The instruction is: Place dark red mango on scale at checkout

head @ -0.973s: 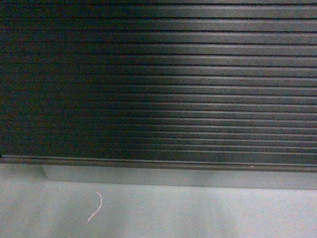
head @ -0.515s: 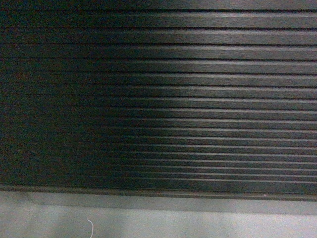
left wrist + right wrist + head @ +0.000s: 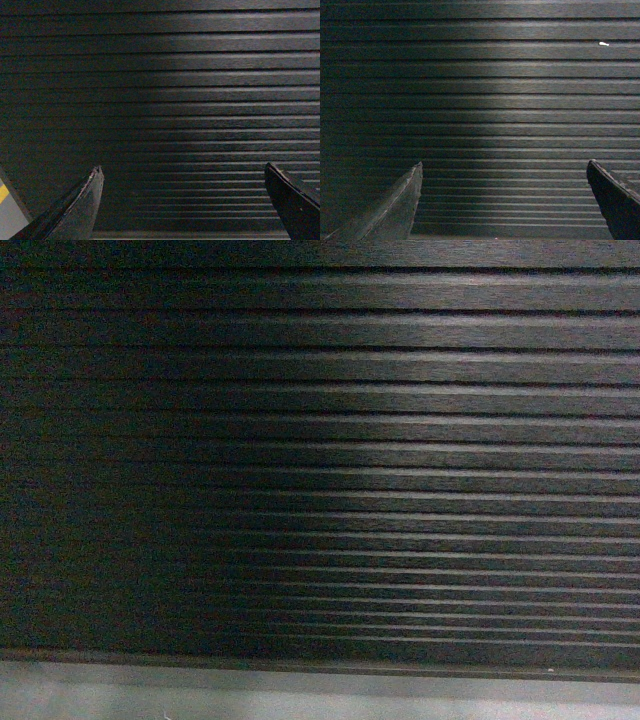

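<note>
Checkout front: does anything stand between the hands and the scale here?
All three views are filled by the checkout's ribbed front. Both hands, left and right, are open and empty facing it. Scale and mango are out of view, so that panel itself blocks the way.

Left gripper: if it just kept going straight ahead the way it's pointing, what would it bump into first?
Most likely the checkout's ribbed black front. The left gripper is open and empty, nothing shows between its fingers and the slats. How far off the panel is cannot be judged.

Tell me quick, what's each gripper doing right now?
Left gripper: open, holding nothing.
Right gripper: open, holding nothing.
</note>
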